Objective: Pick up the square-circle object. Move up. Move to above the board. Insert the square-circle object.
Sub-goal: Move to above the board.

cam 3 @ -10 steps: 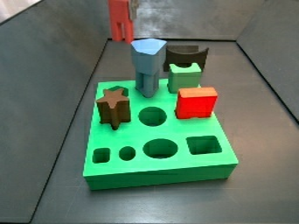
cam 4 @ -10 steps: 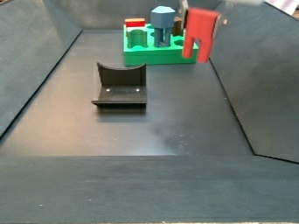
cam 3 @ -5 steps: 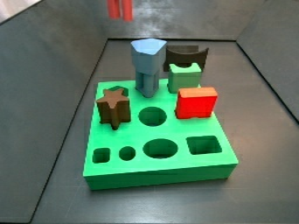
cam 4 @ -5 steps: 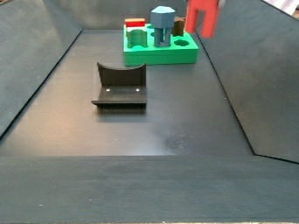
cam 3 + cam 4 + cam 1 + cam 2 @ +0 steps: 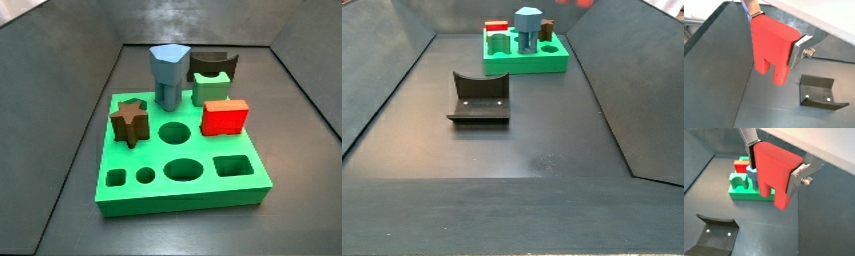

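My gripper (image 5: 775, 39) is shut on the square-circle object (image 5: 767, 55), a salmon-red block with two short legs hanging below the fingers. Both wrist views show it held high in the air (image 5: 774, 180), the gripper (image 5: 773, 172) clamping its upper body. The green board (image 5: 751, 195) lies below and beyond the object. In both side views the board (image 5: 147, 150) (image 5: 523, 65) shows, but the gripper is above the frame. Only a red sliver (image 5: 584, 2) shows at the upper edge of a side view. The board's front holes are open.
On the board stand a blue-grey pillar (image 5: 167, 75), a brown star (image 5: 130, 120), a red cube (image 5: 225, 117) and a green block (image 5: 211, 90). The fixture (image 5: 478, 98) stands on the dark floor, also in both wrist views (image 5: 821, 92) (image 5: 714, 235). Grey walls enclose the floor.
The gripper with the red object has risen steadily and left the upper edge of one side view. The board and its pieces have not moved.
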